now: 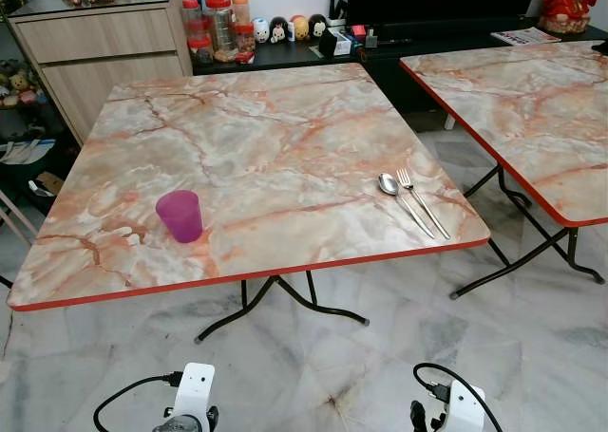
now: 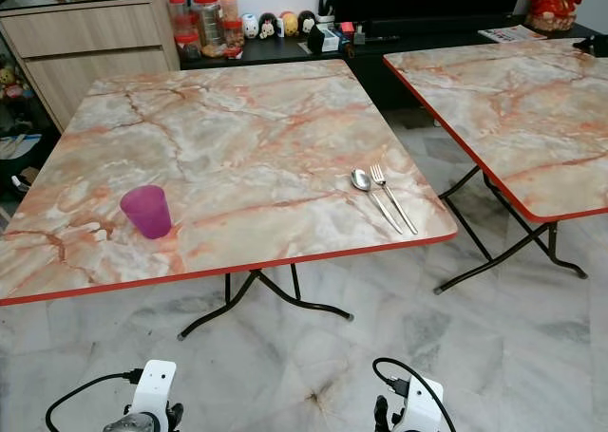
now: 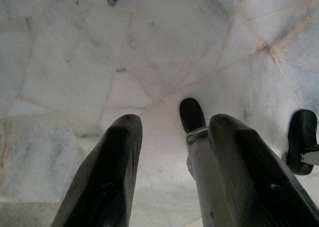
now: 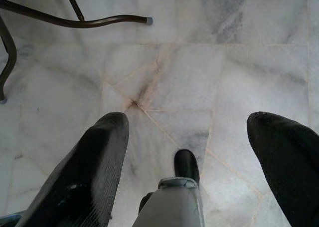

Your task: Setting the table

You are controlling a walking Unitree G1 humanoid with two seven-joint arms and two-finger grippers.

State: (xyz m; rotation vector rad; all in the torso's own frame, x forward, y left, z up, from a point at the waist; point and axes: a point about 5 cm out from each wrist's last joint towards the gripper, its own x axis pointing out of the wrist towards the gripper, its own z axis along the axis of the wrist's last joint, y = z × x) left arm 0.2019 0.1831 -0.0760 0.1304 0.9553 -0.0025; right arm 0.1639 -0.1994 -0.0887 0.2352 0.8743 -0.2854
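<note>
Robot stands off the near edge of the marble-pattern tabletop (image 1: 266,138), both arms hanging low.

Left tool (image 3: 172,152): fingers apart, nothing between them, aimed at the floor (image 3: 75,62). Right tool (image 4: 187,142): fingers wide apart, empty, also aimed at the floor, with a foot of the table frame (image 4: 99,21) beyond it.

Task items on the tabletop:
- Cup (image 1: 180,215), purple, count 1. Upright, mouth up, at about 8 o'clock from the tabletop centre, near the front edge.
- Spoon (image 1: 403,200), count 1, and fork (image 1: 421,201), count 1. Lying side by side at about 4 o'clock from centre, near the front right corner, just beside each other, heads away from the robot. Whether they touch: cannot tell.

Handling, judged:
- Cup looks like translucent plastic: light, fairly stiff, smooth wall, likely to tip or slide if nudged. Take it across the wall at mid-height, or pinch the rim from above.
- Spoon and fork look like metal: stiff, thin, slippery, flat on a glossy top. Hard to get a finger under; pinch across the handle near mid-length, one piece at a time.

Second tabletop (image 1: 532,109) at 2 o'clock. Jars and figurines on the dark sideboard (image 1: 285,52) at 12 o'clock.
</note>
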